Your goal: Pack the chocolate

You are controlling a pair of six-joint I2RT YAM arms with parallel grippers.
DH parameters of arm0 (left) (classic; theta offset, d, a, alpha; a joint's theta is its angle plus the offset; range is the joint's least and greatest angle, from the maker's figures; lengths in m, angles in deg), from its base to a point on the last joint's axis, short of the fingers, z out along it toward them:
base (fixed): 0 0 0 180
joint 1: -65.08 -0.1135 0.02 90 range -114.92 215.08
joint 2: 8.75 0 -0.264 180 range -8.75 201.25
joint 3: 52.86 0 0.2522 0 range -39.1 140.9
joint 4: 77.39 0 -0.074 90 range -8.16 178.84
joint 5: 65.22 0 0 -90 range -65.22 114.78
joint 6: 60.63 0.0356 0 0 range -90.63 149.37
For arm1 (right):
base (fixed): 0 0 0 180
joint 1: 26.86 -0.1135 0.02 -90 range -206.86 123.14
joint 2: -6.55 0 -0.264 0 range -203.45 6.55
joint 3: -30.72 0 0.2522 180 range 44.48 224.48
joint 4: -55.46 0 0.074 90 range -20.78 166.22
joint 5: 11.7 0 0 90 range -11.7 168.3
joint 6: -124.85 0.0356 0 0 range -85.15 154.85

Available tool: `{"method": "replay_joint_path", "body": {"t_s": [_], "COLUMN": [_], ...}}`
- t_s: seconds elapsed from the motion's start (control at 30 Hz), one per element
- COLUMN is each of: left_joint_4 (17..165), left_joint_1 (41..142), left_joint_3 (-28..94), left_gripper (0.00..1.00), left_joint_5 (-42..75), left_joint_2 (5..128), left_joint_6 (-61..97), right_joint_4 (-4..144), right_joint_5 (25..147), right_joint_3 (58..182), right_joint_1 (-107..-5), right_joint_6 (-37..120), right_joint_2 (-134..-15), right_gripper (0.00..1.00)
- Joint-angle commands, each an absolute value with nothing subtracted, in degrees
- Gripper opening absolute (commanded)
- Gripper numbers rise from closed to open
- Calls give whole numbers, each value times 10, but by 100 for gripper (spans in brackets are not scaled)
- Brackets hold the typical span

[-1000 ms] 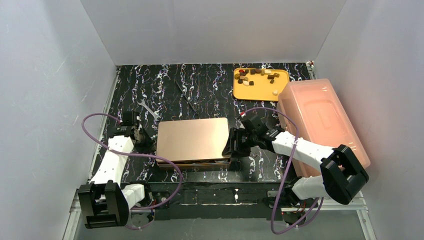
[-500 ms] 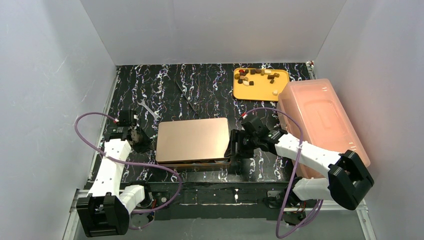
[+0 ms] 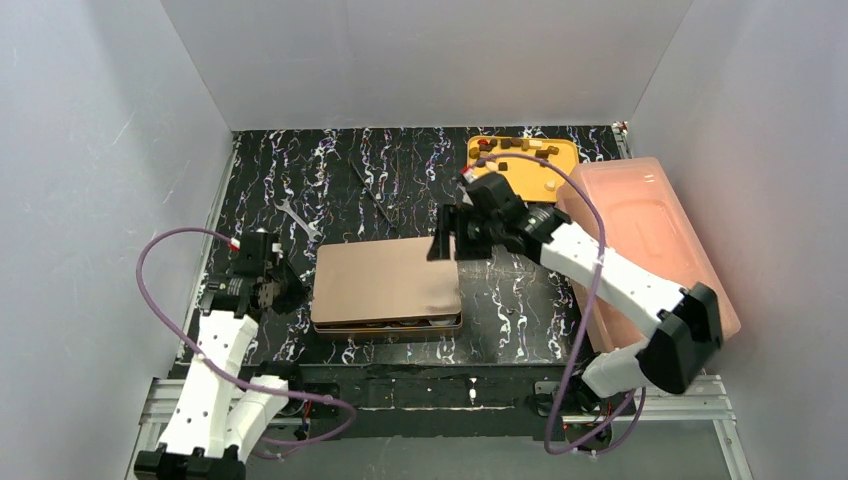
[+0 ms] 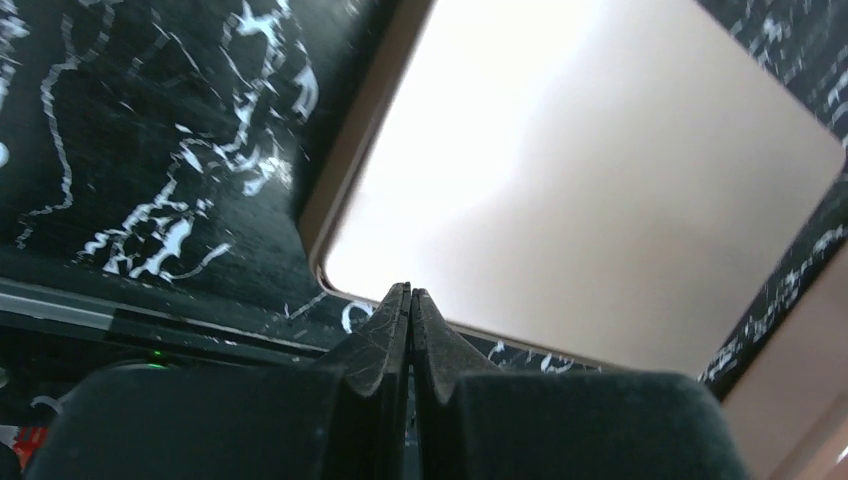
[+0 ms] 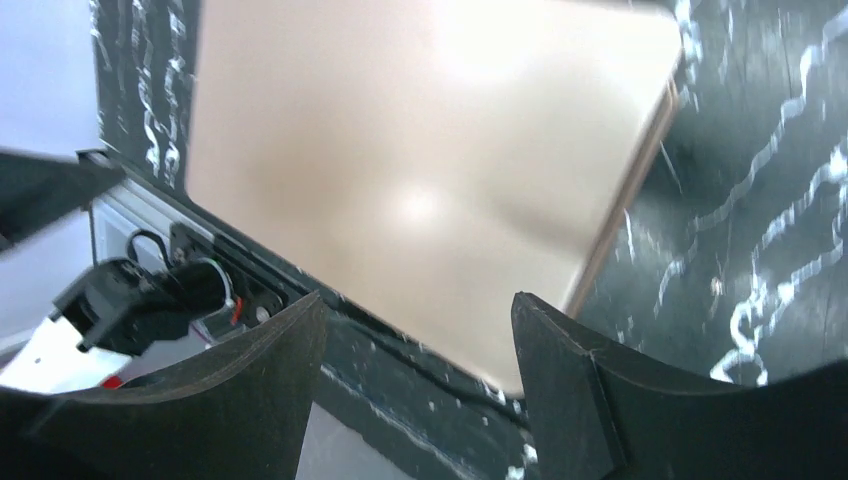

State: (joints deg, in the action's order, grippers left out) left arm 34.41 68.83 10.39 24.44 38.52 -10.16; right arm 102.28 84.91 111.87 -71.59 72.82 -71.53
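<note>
Left gripper (image 4: 410, 294) of mine is pinched fully closed, its black fingers (image 4: 375, 345) pressed flat together with nothing between them. It hangs just off the near-left corner of the flat copper-brown rectangular metal lid (image 3: 385, 278), over the black white-veined tabletop (image 3: 300, 170); I cannot tell whether the tips touch anything.

My right gripper (image 5: 415, 302) stands wide apart and holds nothing: between its two dark fingers (image 5: 565, 385) I see only the lid's bare shiny face below. From above, this gripper hovers over the lid's far-right corner, the arm reaching in from the right.

That lid lies flat on a shallow tin of the same colour (image 3: 390, 327), whose edge shows along the near side, in the middle of the table near the arm bases.

Farther out, the chocolate (image 3: 524, 146), small dark brown, tan and cream chunks, lies scattered on a flat yellow tray (image 3: 565, 150) at the far-right end of the table, well apart from my left gripper. My right arm hides part of that tray. Just right of it sits a translucent pink plastic box (image 3: 640, 240), lid on, running along the right wall. A small white tool (image 3: 298, 218) lies on the tabletop beyond the tin's far-left corner.
</note>
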Motion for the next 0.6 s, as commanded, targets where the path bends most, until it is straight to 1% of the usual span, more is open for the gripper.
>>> {"method": "replay_joint_path", "body": {"t_s": [0.0,0.1,0.2,0.37,0.47,0.57], "left_joint_4": [296,290,290,318,360,408], "left_joint_1": [758,832,941,1100,1157,1194], "left_joint_3": [77,47,23,13,10,1], "left_gripper": [0,0,0,0,0,0], "left_joint_5": [248,263,293,360,374,392], "left_joint_2": [334,312,307,361,410,453], "left_joint_6": [-172,-223,-284,-364,-388,-399], "right_joint_4": [1004,991,1001,1034,1046,1051], "right_joint_5": [857,860,868,867,874,884], "right_joint_3": [1242,1327,1421,1554,1599,1617], "right_joint_1": [-713,-713,-708,-701,-700,-700], "right_joint_6": [650,610,573,532,515,509], "right_joint_2": [-816,-903,-988,-1115,-1160,-1189], "right_gripper": [76,75,74,74,74,75]}}
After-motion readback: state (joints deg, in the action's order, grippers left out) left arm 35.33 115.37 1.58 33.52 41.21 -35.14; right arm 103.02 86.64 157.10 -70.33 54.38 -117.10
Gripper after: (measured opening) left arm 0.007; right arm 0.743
